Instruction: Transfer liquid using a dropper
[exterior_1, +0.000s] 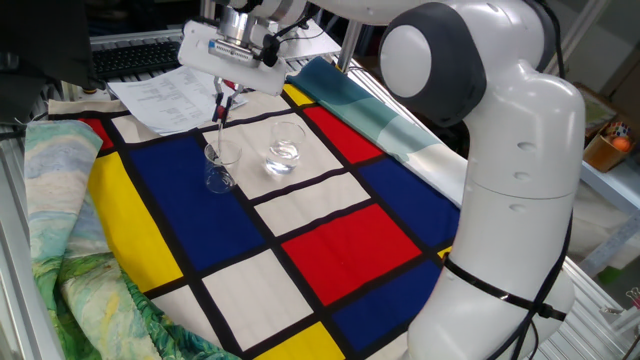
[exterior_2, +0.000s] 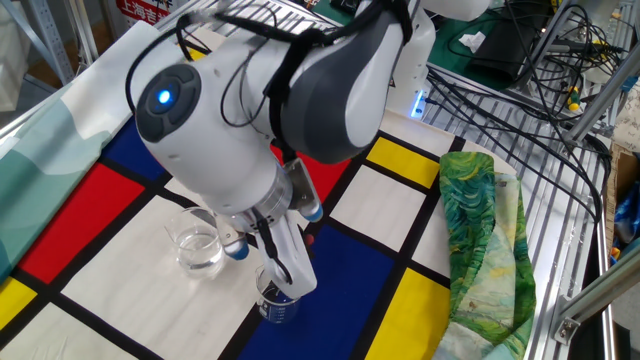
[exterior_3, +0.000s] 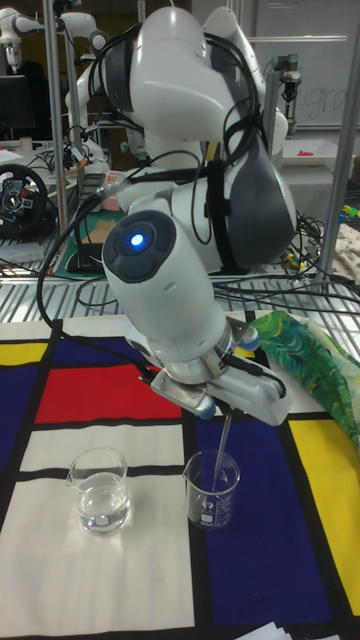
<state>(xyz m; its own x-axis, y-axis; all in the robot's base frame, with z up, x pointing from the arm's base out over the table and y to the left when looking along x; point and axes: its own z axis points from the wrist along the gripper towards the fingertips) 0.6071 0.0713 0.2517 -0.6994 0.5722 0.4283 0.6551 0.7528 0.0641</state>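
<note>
- Dropper (exterior_1: 220, 128) hangs near upright from the tool (exterior_1: 226, 97), red bulb up, clear tube pointing down into the beaker (exterior_1: 221, 167); held this way so the tip can reach the bottom
- In the tall view the tube (exterior_3: 222, 440) crosses the beaker (exterior_3: 213, 489) rim and ends inside, seemingly clear of the wall
- Tool closed on the dropper at its bulb (exterior_1: 223, 104); a grip there would let a squeeze work the bulb, though how hard it presses cannot be told
- Liquid (exterior_3: 102, 517) lies as a shallow pool in the rounder glass (exterior_3: 99, 489), just beside the beaker and apart from it; whether the beaker holds any is unclear
- In the other fixed view the arm hides part of the beaker (exterior_2: 277, 303); the glass (exterior_2: 197, 246) stands free to its left
- Both vessels stand upright on the checked cloth (exterior_1: 330, 240) covering the bench, close enough for a short lift and shift between them
- Judged step: tip is in the beaker, still being lowered
</note>
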